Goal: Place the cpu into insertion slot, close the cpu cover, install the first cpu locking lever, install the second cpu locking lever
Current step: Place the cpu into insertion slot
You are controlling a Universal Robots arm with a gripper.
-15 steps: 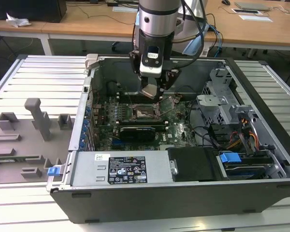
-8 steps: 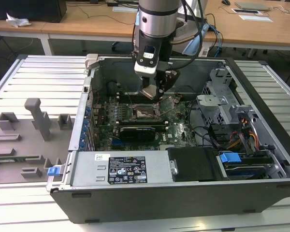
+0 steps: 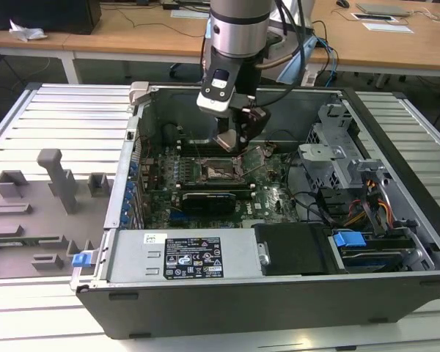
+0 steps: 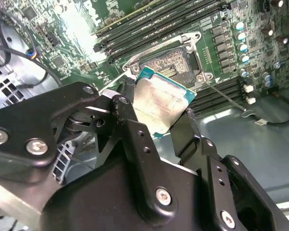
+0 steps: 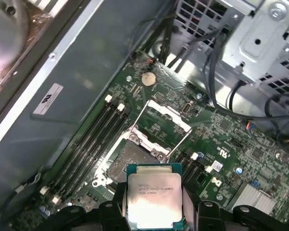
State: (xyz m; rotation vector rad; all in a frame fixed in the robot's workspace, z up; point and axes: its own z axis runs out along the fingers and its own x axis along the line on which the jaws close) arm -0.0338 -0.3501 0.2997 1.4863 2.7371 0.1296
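Observation:
My gripper (image 3: 232, 141) hangs inside the open computer case, just above the insertion slot (image 3: 221, 171). It is shut on the cpu (image 5: 154, 197), a flat square chip with a silvery top and green edge, held by two opposite sides between black fingers (image 4: 130, 126). In both wrist views the cpu (image 4: 162, 102) floats a short way above and beside the bare dark insertion slot (image 5: 130, 161) (image 4: 172, 64), not touching it. The cpu cover (image 5: 166, 121), a thin steel frame, stands swung open at the slot's right side in the exterior view. A thin wire locking lever (image 4: 222, 94) juts out, unlatched.
Long black memory slots (image 5: 89, 144) run beside the socket. A black card (image 3: 209, 198) lies across the green motherboard (image 3: 268, 198). A drive cage (image 3: 337, 158) with cables fills the exterior view's right, and the power supply (image 3: 183, 257) sits at the front. Grey fixtures (image 3: 55, 183) stand outside the case.

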